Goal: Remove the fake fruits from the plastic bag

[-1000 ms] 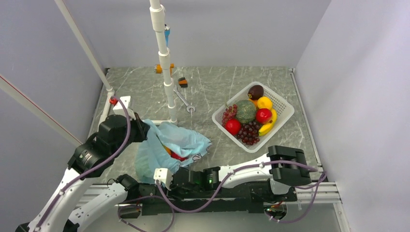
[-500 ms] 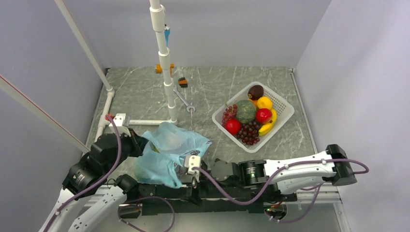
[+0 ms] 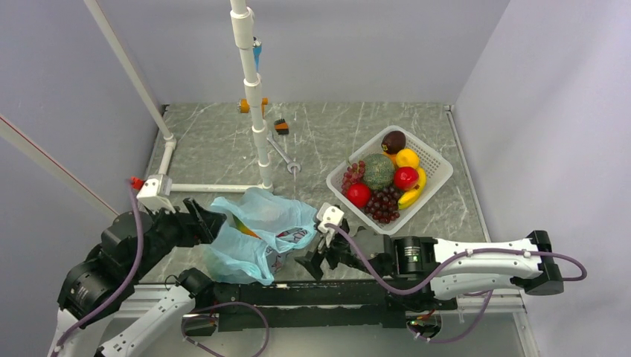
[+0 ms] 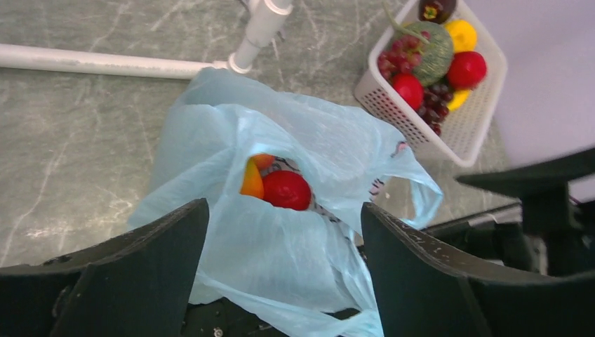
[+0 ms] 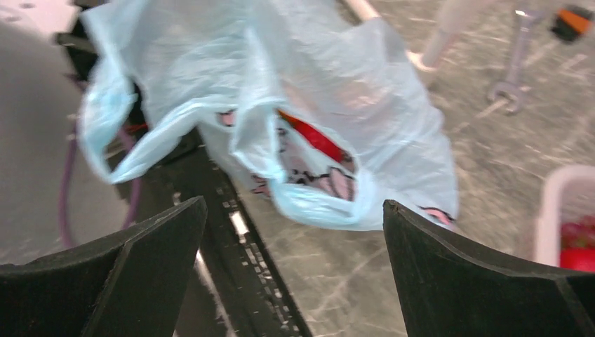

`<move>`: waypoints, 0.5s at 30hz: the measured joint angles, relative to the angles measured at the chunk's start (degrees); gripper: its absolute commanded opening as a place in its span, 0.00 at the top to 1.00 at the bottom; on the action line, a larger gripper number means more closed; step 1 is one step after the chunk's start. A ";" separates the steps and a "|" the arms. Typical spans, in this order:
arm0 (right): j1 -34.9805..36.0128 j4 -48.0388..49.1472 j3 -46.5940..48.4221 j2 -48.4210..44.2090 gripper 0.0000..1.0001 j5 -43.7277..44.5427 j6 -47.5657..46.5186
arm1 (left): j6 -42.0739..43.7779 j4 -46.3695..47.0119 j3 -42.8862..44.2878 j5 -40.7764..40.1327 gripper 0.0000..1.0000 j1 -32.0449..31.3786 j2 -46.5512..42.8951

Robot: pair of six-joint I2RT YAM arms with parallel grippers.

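Observation:
The light-blue plastic bag lies slumped on the table's near left, with its mouth gaping. In the left wrist view a red fruit and an orange fruit show inside the bag. The overhead view shows only an orange sliver of fruit. My left gripper is open at the bag's left side; its jaws are empty, with the plastic beyond and below them. My right gripper is open just right of the bag, nothing between its jaws. The bag lies on the table between the two grippers, red fruit visible inside.
A white slotted basket of other fruit stands at the right, also seen from the left wrist as basket. A white pipe stand rises behind the bag, with its floor pipe. A wrench and small orange parts lie behind.
My left gripper opened, let go of the bag and drew back left. My right gripper opened and withdrew rightward from the bag. The bag sagged onto the table.

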 measured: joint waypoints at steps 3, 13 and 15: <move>-0.55 -0.20 0.02 1.25 0.01 5.16 -0.98 | -1.07 -0.63 1.03 4.17 0.03 0.00 -0.48; -1.49 1.14 0.07 8.90 0.11 12.83 -7.56 | -6.91 -7.21 -3.04 10.82 0.01 0.00 -4.76; -1.95 2.10 0.07 10.03 0.18 12.37 -8.09 | -7.39 -7.87 -6.69 11.26 0.01 0.00 -4.63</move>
